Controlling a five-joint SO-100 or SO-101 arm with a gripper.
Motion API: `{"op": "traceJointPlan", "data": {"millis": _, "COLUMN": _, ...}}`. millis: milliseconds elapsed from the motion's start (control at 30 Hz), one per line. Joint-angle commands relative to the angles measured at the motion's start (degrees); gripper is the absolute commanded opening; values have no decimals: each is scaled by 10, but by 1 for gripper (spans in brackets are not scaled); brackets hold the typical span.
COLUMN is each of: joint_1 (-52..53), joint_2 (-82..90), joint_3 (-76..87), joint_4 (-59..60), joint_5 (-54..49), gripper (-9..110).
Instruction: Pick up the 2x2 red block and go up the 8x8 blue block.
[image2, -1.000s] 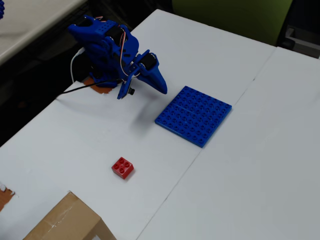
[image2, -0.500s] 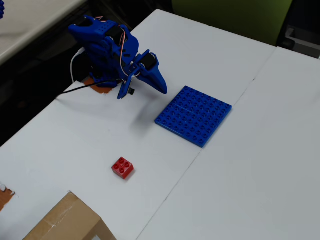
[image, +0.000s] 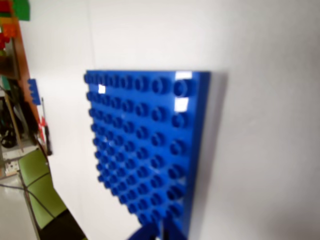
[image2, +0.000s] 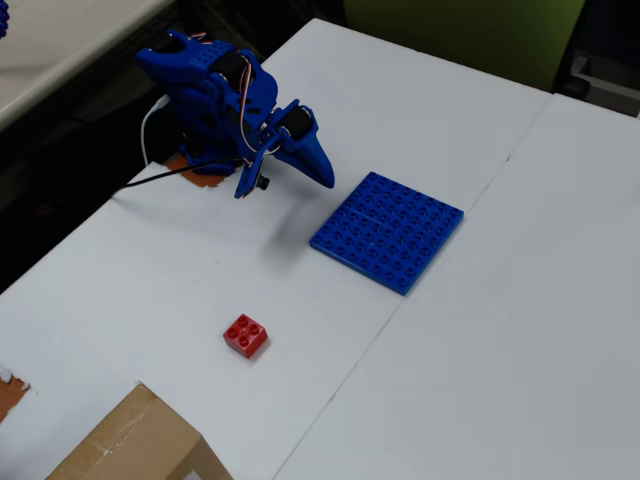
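White table (image2: 480, 330), cardboard box (image2: 135, 445) at corner, green chair (image2: 470, 30) behind

The red block (image2: 245, 335) is a small squarish brick with four round studs, sitting flat on the white table, studs up, turned slightly askew. The blue plate (image2: 387, 231) (image: 145, 150), thin and square with an even grid of studs, lies flat well apart from it, up and to the right in the overhead view.
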Motion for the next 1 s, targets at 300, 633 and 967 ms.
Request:
{"op": "traceJointPlan", "data": {"millis": 300, "joint_1": -1, "joint_2": 0, "joint_3": 4, "joint_4": -25, "joint_5": -83, "gripper": 0}}
{"op": "traceJointPlan", "data": {"millis": 633, "joint_1": -11, "joint_2": -131, "joint_3": -68, "joint_4": -80, "joint_5": -324, "gripper": 0}}
{"op": "traceJointPlan", "data": {"millis": 967, "joint_1": 9, "joint_2": -367, "joint_3": -373, "joint_4": 66, "joint_5": -468, "gripper": 0}}
